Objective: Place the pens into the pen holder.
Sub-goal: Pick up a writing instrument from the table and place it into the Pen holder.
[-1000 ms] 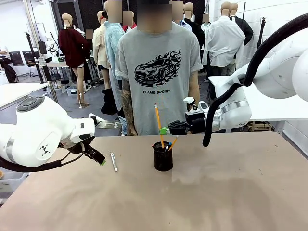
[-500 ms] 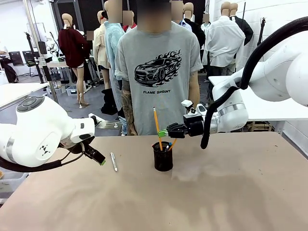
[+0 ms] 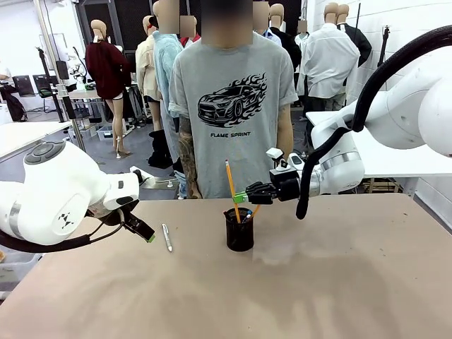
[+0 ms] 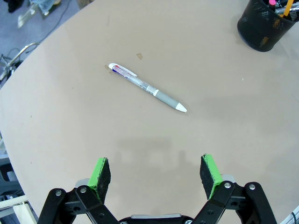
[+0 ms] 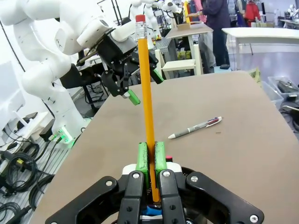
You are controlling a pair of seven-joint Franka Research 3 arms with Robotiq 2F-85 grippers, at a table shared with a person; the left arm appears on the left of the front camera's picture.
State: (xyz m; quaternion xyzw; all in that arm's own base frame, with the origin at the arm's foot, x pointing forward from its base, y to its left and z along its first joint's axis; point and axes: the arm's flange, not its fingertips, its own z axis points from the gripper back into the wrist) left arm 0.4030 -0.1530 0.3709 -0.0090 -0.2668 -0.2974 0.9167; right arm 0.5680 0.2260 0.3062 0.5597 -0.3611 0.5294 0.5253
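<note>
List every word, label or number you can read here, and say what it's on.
"FLAME SPRINT": on the person's grey T-shirt, below the car drawing.
Pen on the table: any marking is too small to read.
Pencil: no print visible.

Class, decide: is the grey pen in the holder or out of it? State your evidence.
Out. The pen lies flat on the table, apart from the holder, ahead of the open left gripper.
</note>
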